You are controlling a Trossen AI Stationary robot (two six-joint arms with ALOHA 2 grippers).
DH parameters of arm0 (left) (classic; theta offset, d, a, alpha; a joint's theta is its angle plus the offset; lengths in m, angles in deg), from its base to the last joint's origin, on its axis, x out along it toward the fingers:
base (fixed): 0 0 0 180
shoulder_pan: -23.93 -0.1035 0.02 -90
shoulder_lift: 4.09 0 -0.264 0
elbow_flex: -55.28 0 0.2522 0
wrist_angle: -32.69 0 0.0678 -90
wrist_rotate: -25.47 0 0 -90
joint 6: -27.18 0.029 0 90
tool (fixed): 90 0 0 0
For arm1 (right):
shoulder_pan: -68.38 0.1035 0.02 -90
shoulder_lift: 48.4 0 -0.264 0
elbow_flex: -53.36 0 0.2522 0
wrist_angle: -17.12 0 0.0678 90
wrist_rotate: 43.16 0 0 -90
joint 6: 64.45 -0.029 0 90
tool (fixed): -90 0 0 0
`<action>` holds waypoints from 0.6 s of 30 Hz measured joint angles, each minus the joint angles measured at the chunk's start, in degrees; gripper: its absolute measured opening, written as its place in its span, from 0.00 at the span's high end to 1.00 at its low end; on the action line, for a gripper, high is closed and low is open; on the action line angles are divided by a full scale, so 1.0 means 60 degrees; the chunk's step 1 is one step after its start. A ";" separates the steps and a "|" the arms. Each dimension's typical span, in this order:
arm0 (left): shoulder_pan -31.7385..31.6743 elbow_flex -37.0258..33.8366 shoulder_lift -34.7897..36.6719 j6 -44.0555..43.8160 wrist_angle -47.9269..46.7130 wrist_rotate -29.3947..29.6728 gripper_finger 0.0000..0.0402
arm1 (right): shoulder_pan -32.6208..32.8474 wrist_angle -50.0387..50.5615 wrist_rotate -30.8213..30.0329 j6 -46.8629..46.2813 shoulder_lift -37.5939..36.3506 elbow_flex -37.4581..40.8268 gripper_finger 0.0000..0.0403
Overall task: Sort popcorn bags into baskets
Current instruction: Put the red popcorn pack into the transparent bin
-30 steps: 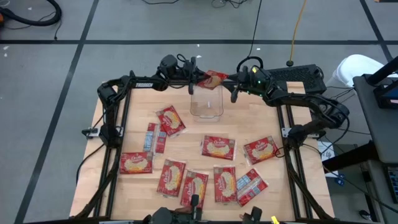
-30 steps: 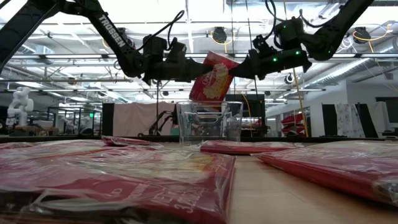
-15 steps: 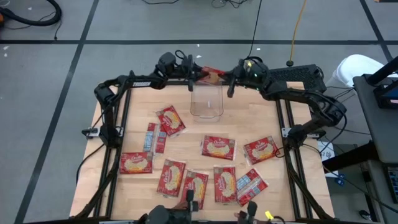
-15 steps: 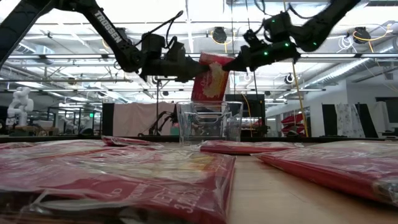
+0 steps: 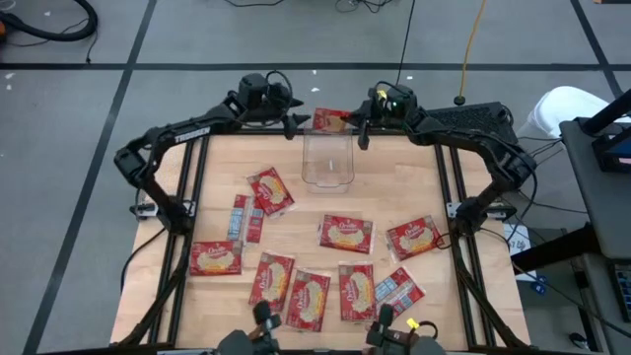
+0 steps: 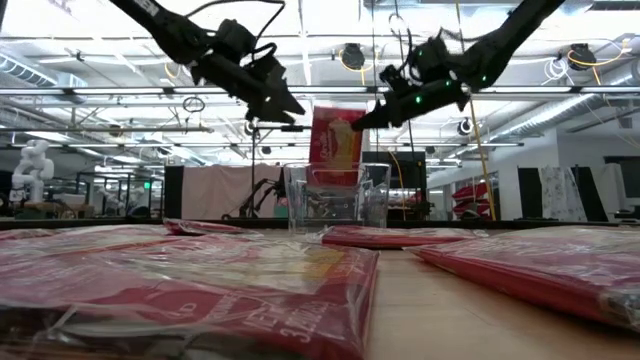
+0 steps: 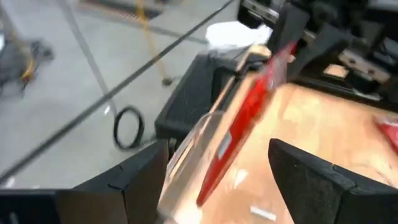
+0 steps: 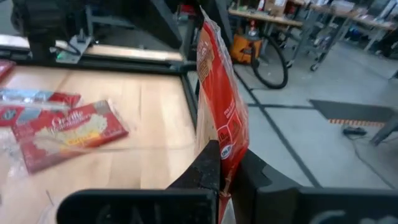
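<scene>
Popcorn bag [image 6: 336,138] pinched in right end effector [image 6: 366,118]

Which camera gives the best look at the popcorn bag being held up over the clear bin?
The low view: the popcorn bag hangs face-on above the clear bin. Both wrist views show it edge-on; the high view shows most of its face, but foreshortened.
</scene>
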State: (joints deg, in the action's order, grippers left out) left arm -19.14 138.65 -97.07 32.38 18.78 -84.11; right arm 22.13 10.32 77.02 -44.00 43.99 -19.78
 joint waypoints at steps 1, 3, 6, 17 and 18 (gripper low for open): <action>0.0026 0.0000 0.0070 -0.0151 -0.0285 0.0119 0.30 | -0.0032 -0.0080 0.0089 0.0033 0.0157 0.0000 0.99; 0.0112 0.0000 0.0130 -0.0246 -0.0831 0.0222 0.31 | -0.0055 -0.0239 0.0331 0.0065 0.0446 -0.0015 0.99; 0.0325 0.0000 0.0130 -0.0290 -0.1310 0.0283 0.36 | -0.0096 -0.0017 0.0564 0.0246 0.0780 -0.0327 0.99; 0.1159 0.0000 0.0181 -0.0304 -0.1570 0.0479 0.55 | -0.0458 0.0504 0.1240 0.1035 0.1767 -0.0998 0.99; 0.1210 0.0000 0.0183 -0.0264 -0.1651 0.0526 0.56 | -0.0498 0.0502 0.1235 0.1071 0.1793 -0.0998 0.99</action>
State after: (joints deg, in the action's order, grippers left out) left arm -11.88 138.65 -95.98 30.80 8.87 -80.95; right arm 19.14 13.33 84.43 -37.58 54.74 -25.76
